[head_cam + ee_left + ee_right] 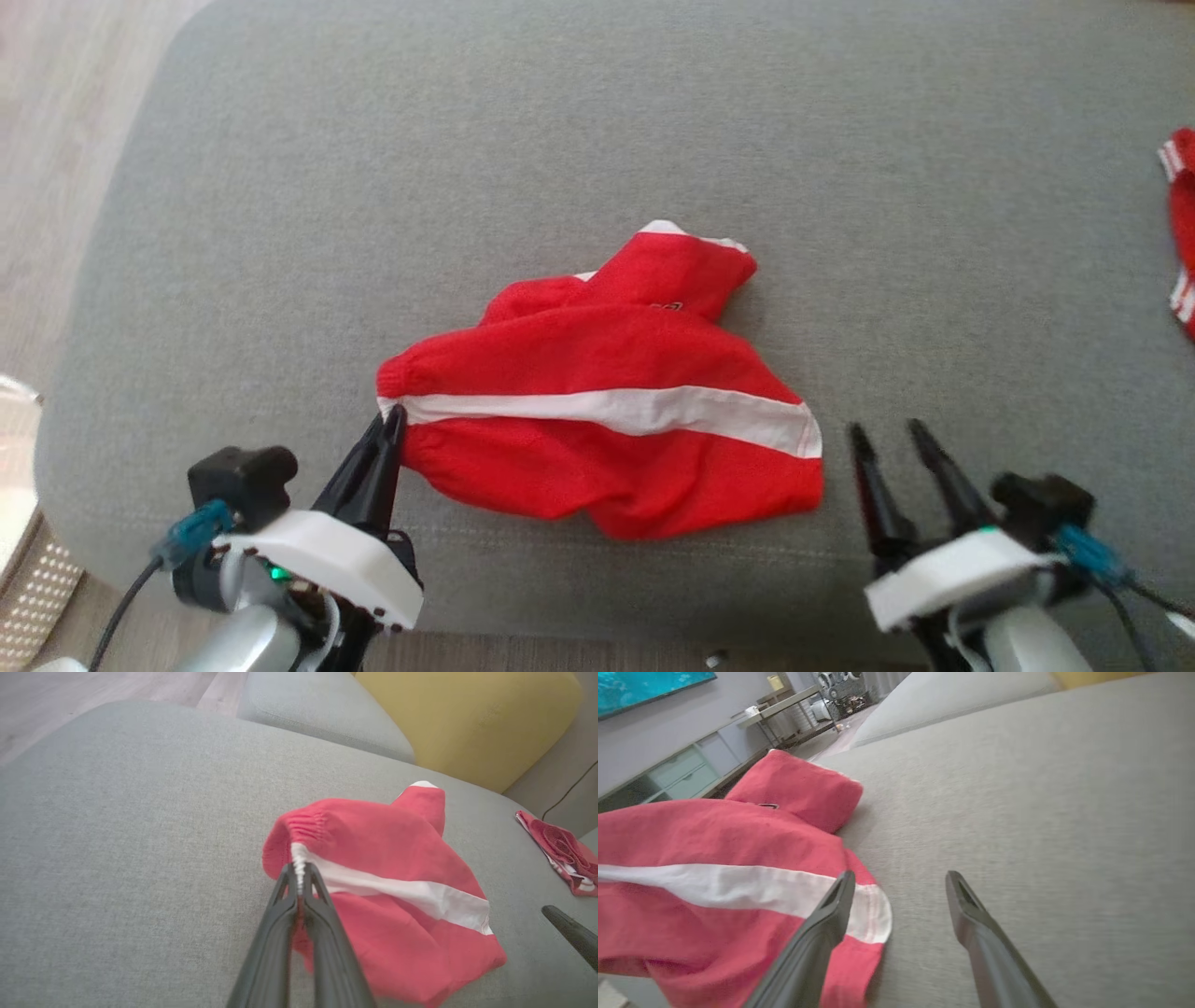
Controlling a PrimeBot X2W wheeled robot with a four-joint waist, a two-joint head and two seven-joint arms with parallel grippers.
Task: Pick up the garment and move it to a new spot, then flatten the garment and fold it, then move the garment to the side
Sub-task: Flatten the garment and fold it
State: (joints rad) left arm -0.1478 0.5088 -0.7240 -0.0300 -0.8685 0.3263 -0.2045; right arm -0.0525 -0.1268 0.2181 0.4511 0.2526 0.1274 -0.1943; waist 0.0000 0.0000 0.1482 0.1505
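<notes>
left gripper (393, 413): nearest me, at about 8 o'clock from the garment (597, 355). Its two dark fingers are pressed together, pinching the gathered waistband right where the white stripe (644, 409) starts.
right gripper (884, 429): at about 4 o'clock from the garment. Its fingers are spread apart with nothing between them, and the tips sit just beside the stripe's other end. A strip of grey shows between them and the cloth in the head view.
garment: red, and crumpled in a loose heap in the middle of the seat. The stripe runs across it from 9 to 3 o'clock. A folded flap with a white hem pokes out toward 1 o'clock. The edge at 6 o'clock lies rumpled on the fabric.
grey sofa seat (597, 140): carries the garment and stretches away on every side of it.
second red cloth (1181, 224): red and white, lying at 3 o'clock near the seat's edge, well apart from the garment.
yellow cushion (467, 718): beyond the seat at about 1 o'clock in the left wrist view.
pale wood floor (56, 112): off at 10 o'clock.
</notes>
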